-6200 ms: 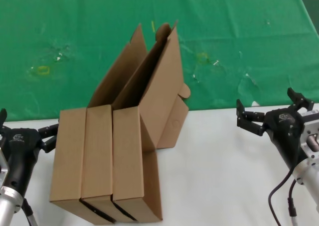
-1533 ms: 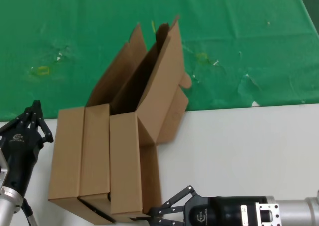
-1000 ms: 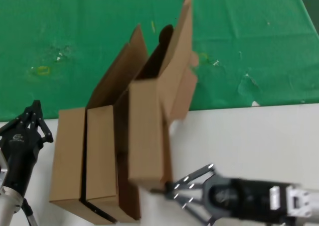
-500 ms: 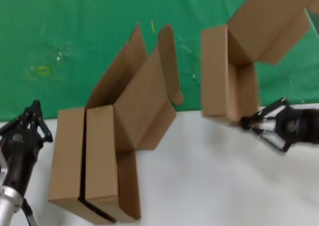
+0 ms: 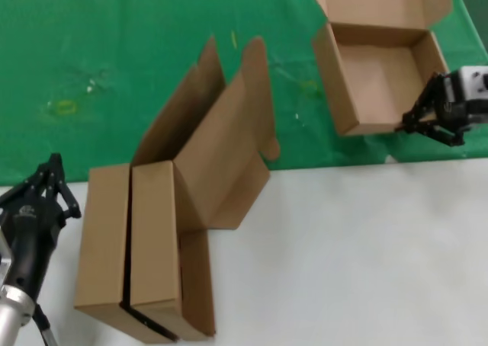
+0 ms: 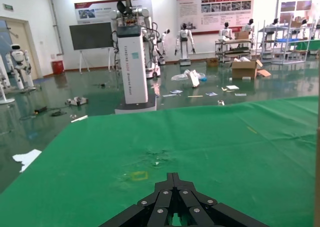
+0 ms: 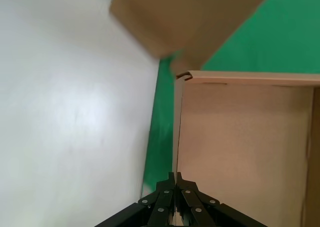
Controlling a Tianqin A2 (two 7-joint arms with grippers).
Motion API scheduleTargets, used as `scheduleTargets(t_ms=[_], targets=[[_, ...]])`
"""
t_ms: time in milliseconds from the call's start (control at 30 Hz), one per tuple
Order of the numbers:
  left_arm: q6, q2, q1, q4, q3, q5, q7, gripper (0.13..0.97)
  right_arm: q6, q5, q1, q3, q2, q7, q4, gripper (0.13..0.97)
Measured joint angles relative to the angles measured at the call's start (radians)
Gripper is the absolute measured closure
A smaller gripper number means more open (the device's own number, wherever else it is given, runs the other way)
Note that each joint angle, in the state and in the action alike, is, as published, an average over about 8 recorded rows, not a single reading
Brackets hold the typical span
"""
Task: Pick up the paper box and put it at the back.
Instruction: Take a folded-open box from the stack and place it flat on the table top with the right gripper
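The paper box (image 5: 381, 79) is at the back right over the green cloth (image 5: 114, 41), its open side facing up and its lid folded back. My right gripper (image 5: 415, 123) is shut on the box's near wall near its middle. In the right wrist view the gripper (image 7: 175, 176) pinches the thin wall edge, with the box's inside (image 7: 240, 147) on one side. I cannot tell whether the box rests on the cloth. My left gripper (image 5: 52, 167) is shut and holds nothing, at the table's left edge; its tips (image 6: 173, 176) point over the cloth.
Two more cardboard boxes (image 5: 137, 247) stand side by side on the white table (image 5: 343, 247) at the front left, their lids (image 5: 221, 140) leaning back toward the cloth. The cloth carries yellowish stains (image 5: 65, 106) and white scuffs.
My right gripper lifted the rightmost box out of the row and carried it back and right over the green cloth, turning it open side up. The left arm stayed still over the last second.
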Motion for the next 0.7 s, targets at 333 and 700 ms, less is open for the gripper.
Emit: scheduleTargets(t_ms=[333, 700], targets=[[0.0, 0.0, 0.0, 0.0, 0.0, 0.0, 0.0, 0.953, 0.153, -0.281, 0.312, -0.252, -0.277, 0.069, -0.473, 0.946], [0.0, 0.0, 0.0, 0.0, 0.0, 0.0, 0.0, 0.953, 0.268, -0.298, 0.414, -0.31, -0.438, 0.083, -0.778, 0.947]])
